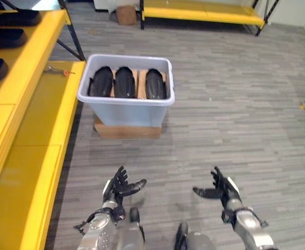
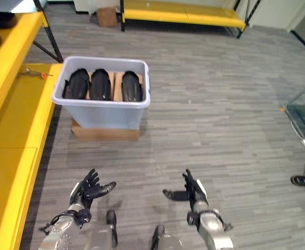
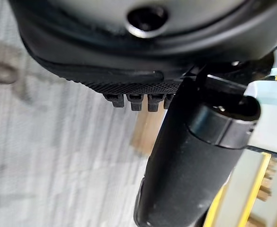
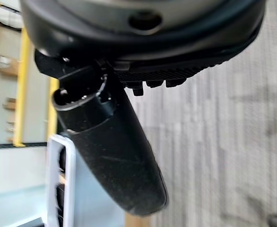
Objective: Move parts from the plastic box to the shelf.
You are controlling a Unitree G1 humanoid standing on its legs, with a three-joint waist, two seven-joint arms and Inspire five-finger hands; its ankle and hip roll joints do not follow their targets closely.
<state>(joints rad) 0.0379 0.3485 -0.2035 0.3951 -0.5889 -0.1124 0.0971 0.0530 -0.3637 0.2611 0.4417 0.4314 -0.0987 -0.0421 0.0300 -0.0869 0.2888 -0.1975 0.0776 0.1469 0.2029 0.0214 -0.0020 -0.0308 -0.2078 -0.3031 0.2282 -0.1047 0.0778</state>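
3 black parts [image 1: 129, 82] standing on edge side by side in the pale plastic box [image 1: 126, 107], long and rounded like glossy shells, with strips of brown cardboard showing between them. filling the box wall to wall, so little room for fingers beside the outer 2. more black parts [image 1: 6, 35] of what looks to be the same kind already lying on the upper level of the yellow shelf [image 1: 32, 104] to the left, though cut off at the view's edge and hard to confirm. box resting on a flat brown board [image 1: 127, 130] on the grey floor, just beside the shelf's lower level.

well short of the box: left hand [image 1: 120, 186] and right hand [image 1: 220, 188], both raised low in the foreground, fingers spread and relaxed, holding nothing, thumbs turned toward each other.

judged as the approach, with no part lifted yet. best to close the distance to the box first, then reach down from above over 1 part only. probably wise to start with the part nearest the shelf, taking it by its 2 ends with both hands so the smooth curved shell cannot slip. worth lifting straight up to clear the rim before swinging left, and keeping clear of the small tool with a red tip [image 1: 56, 70] on the lower shelf.
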